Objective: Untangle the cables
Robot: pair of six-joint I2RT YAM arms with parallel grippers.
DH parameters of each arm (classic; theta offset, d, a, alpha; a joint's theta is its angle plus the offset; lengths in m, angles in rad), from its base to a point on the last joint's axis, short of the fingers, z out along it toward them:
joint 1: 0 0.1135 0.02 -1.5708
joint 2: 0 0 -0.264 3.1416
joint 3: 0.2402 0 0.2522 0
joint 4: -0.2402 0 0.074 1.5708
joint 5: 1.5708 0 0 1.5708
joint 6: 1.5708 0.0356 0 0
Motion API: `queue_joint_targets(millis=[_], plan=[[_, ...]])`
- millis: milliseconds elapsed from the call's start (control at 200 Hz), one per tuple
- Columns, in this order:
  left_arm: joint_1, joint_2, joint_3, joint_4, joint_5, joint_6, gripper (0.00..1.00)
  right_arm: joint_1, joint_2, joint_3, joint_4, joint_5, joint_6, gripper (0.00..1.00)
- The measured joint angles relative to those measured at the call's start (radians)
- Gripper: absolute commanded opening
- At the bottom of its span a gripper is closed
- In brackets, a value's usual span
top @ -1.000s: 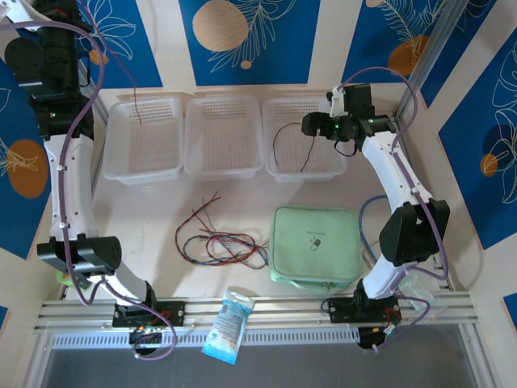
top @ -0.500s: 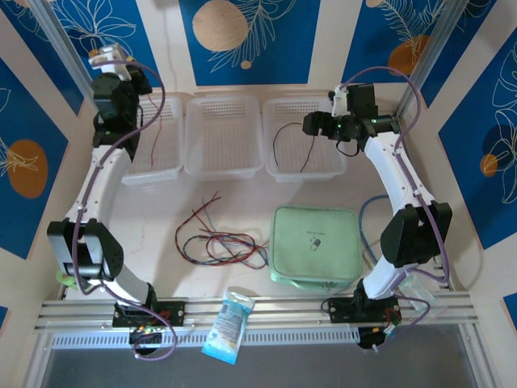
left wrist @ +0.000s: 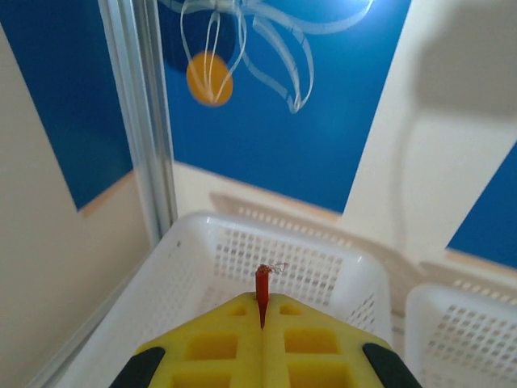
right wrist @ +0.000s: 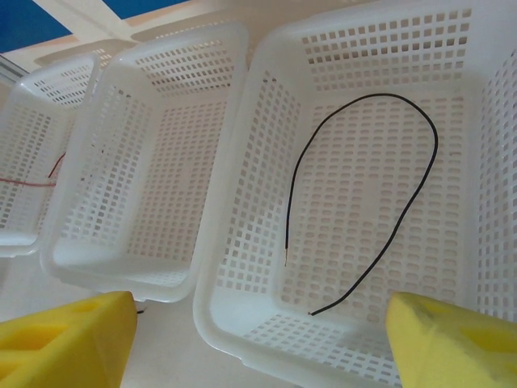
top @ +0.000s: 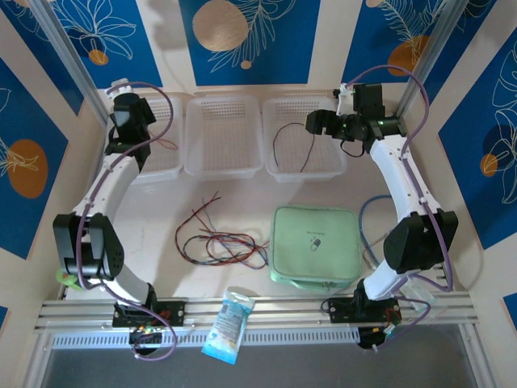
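Left gripper (left wrist: 262, 305) pinched shut on a red wire (left wrist: 262, 284), held over the left basket (left wrist: 194, 230), likely to drop it clear of the others, one cable per bin. Right gripper (right wrist: 258, 339) has its fingers wide apart and empty, above the right basket (right wrist: 238, 186), where a black wire (right wrist: 380, 95) lies alone. Remaining tangle (top: 222, 238) of red, black and blue-grey cables sits on the table (top: 161, 202), beside a green pouch (top: 315, 242).

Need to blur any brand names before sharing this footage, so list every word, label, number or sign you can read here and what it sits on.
Green pouch: a small dark mark at its middle, too small to read.
Blue and white packet: some printing, too blurred to read.
White baskets: no text.
Blue wall panels: leaf and circle patterns, no text.
Nothing here can be quoted as legible.
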Motion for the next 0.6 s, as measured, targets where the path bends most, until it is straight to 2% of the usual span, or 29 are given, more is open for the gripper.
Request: queue_joint_targets(millis=[125,315,600], plan=[[0.018,0.111,0.062,-0.121,0.001,-0.053,0.0,-0.004,-0.02,-0.018,-0.003,0.0,0.0,0.81],[0.048,0.227,0.061,-0.218,0.009,-0.119,0.0,-0.007,-0.03,-0.047,-0.005,-0.003,0.0,0.81],[0.065,0.411,0.165,-0.409,0.124,-0.156,0.0,-0.023,-0.047,-0.063,-0.011,-0.004,0.0,0.81]])
